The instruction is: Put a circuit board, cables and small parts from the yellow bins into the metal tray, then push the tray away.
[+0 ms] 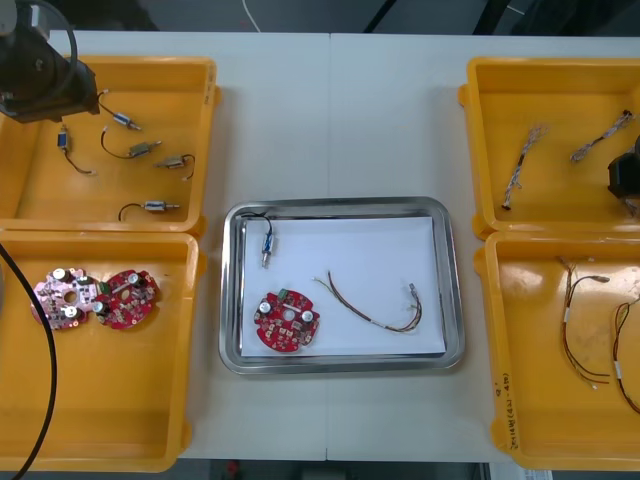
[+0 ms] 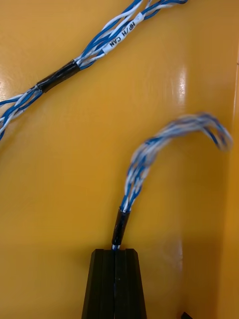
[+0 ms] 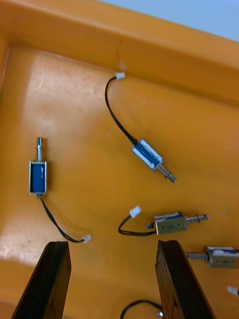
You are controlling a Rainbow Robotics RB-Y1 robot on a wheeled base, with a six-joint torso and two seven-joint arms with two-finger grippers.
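Your right gripper (image 2: 115, 250) has its two black fingers pressed together on the middle of a blue and white cable (image 2: 144, 159), just beside its black tape. The cable's long axis runs straight out from the fingertips, and the far end then bends over toward the bin's side wall. A second cable (image 2: 89, 57) of the same twisted kind lies on a slant across the bin floor beyond the held one, not touching it. It has a band of black tape and a white label.

From above, the right gripper (image 1: 625, 175) is at the right edge of the far right bin (image 1: 560, 90). Two twisted cables lie on that bin's floor to its left. The steep cable (image 1: 522, 165) runs nearly near to far, and the slanted cable (image 1: 600, 137) points far and right. You cannot tell from above which cable is the clamped one.

Your left gripper (image 3: 112, 244) has its fingers wide apart with nothing between them, over the far left bin (image 1: 170, 110). Small metal parts (image 3: 152, 157) with thin black leads lie scattered on the floor beyond the fingertips. One metal part (image 3: 172, 223) is just beyond one fingertip.

The tray (image 1: 455, 290) sits in the middle of the table, between the bins. It holds a circuit board (image 1: 288, 322) at its near left, a small part (image 1: 268, 243) at its far left and a red and yellow cable (image 1: 375, 305) lying left to right.

The near left bin (image 1: 100, 400) holds two boards (image 1: 128, 298) side by side.
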